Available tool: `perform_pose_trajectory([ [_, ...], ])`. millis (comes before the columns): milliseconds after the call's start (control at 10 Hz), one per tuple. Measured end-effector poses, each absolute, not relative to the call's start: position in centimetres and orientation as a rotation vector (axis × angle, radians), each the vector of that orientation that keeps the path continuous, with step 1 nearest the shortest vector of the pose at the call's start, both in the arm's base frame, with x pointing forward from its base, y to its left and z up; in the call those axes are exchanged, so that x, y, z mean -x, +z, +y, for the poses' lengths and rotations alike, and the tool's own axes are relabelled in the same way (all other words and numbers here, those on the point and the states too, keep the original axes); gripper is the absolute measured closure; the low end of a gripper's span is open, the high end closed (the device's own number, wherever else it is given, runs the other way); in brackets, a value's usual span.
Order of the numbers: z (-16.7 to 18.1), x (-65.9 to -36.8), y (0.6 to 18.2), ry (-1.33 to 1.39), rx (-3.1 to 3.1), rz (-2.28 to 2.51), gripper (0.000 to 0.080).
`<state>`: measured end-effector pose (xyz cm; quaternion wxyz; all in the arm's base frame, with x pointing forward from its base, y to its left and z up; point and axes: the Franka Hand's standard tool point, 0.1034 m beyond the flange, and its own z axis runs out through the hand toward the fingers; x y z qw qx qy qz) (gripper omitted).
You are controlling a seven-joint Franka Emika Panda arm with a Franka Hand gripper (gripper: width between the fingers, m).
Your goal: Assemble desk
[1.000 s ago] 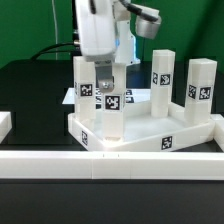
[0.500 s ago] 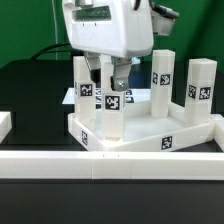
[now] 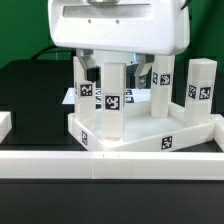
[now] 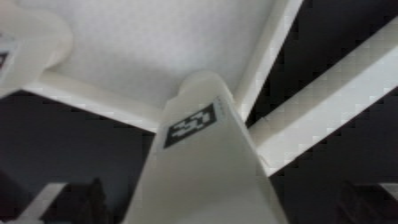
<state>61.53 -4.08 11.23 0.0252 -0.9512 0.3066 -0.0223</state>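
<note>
Four legs already upright in tabletop (image 3: 150, 128) corners on counter (image 3: 30, 90) (desk nearly built). Hand (image 3: 113, 72) hovered over front leg (image 3: 111, 100) at seven o'clock; grip open. Left: final seating.

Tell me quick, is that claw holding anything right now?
Claw: fingers on either side of the front leg, which stands in the tabletop; it is open, not gripping.

Exterior view: low, near, level with desk (image 3: 140, 128). Wrist view: close, looking down one leg (image 4: 205, 160); both show it
</note>
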Motion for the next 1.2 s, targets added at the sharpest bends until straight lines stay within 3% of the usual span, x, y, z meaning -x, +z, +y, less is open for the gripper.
perform_pose_trajectory([
  [500, -3.15, -61.51, 11.08, -0.08, 3.044, 0.564, 0.0151],
  [600, -3.23, -61.5, 11.06, -0.079, 3.044, 0.567, 0.0239],
  [700, -3.24, -61.49, 11.04, -0.079, 3.044, 0.567, 0.0423],
  [800, -3.3, -61.49, 11.03, -0.079, 3.044, 0.568, 0.0511],
  [1200, -3.97, -61.42, 11.02, -0.075, 3.016, 0.655, 0.0511],
])
